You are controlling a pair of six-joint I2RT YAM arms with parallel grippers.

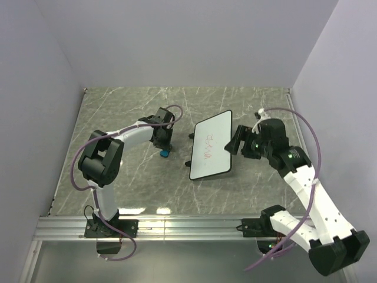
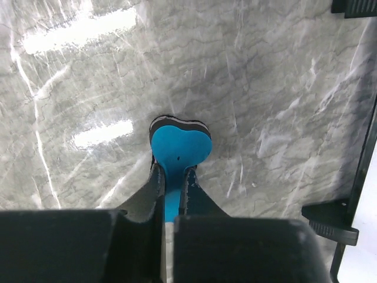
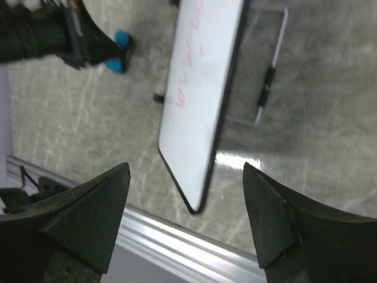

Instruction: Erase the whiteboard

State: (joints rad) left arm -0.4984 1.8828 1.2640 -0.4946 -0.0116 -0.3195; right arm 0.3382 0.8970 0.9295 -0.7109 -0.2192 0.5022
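So that its red scribbles point(image 1: 207, 147) can be wiped, the centrally placed whiteboard point(image 1: 213, 162) is flanked by the left gripper point(image 2: 172, 177), clamped on the blue eraser point(image 2: 179, 147), and the wide-spread right gripper point(image 1: 237, 141), presumably for bracing.

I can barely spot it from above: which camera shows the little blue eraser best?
The left wrist view: the blue eraser sits centre, clamped in the left gripper. The top view shows only a blue speck; the right wrist view, a distant blue patch.
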